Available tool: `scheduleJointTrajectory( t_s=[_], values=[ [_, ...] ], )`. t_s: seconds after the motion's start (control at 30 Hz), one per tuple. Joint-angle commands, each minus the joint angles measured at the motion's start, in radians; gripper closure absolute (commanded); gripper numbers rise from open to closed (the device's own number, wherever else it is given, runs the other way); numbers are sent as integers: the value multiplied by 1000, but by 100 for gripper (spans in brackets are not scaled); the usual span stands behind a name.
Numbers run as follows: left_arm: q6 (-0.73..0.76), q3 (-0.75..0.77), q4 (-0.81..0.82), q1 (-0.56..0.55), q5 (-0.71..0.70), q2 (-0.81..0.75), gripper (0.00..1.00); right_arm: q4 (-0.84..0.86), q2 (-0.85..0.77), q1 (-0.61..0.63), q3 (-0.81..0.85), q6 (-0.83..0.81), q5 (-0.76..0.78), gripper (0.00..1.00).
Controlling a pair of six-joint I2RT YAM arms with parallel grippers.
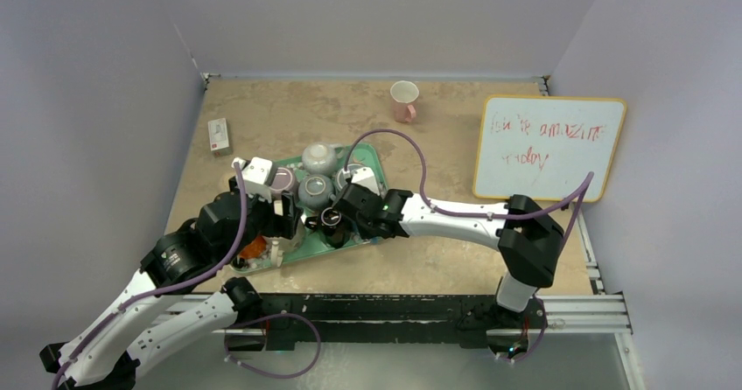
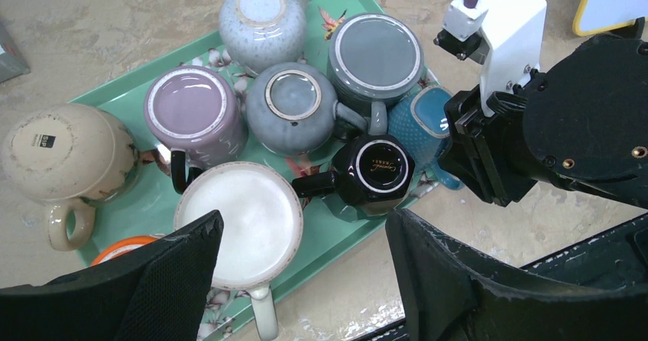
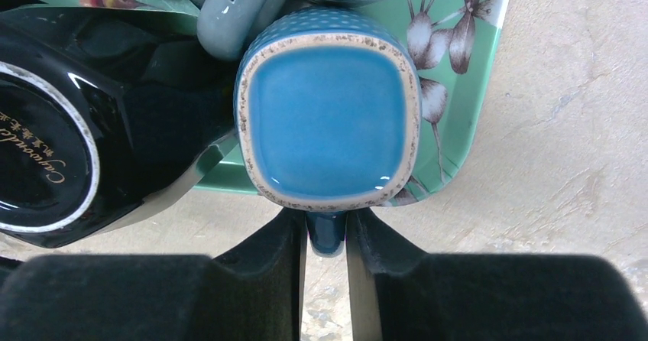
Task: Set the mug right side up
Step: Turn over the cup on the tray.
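Blue mug (image 3: 328,119) is upside down at the corner of the green tray (image 2: 107,92). Its squarish glazed base faces up and fills the middle of the right wrist view. Its handle points toward the bottom of that frame. The right hand (image 3: 326,238) has a finger pressed against each side of the handle, so it is clamped on the mug there. Whether the mug's rim rests on the tray cannot be told.

In the left wrist view it sits right of centre, touching the black mug (image 2: 373,171) on its left and just below the dark grey mug (image 2: 376,53). Every mug on the tray shows its base. A grey-blue mug (image 2: 293,96) is in the middle, with a purple mug (image 2: 189,104) to its left. A pale speckled mug (image 2: 262,8) is at the top and a white mug (image 2: 238,226) at the lower centre. A beige mug (image 2: 57,146) at the far left hangs partly over the tray's edge.

The left hand (image 2: 304,217) hangs above the lower part of the tray. Its two black fingers are spread wide along the bottom of the frame, with nothing between them.

From above, the tray lies left of centre on the tan counter (image 1: 455,259). A pink cup (image 1: 404,100) stands upright near the top, well apart from the tray. A whiteboard (image 1: 549,145) is at the right, and a small box (image 1: 219,134) is at the upper left.
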Motion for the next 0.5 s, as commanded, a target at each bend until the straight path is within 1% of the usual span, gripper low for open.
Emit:
scheduleJointTrajectory(
  t_s=[0.0,0.13,0.3,0.47],
  values=[
    [-27,1,5,3,-1,-9,23,1,13,-8,51,-17,33,79],
    [-36,1,12,2,2,-8,23,9,13,-17,62,-48,32,100],
    [-64,10,19,3,30,5,23,38,-64,-42,43,-61,29,100],
    [-128,-2,51,3,118,17,23,194,-178,-95,-71,-40,-46,100]
  ],
)
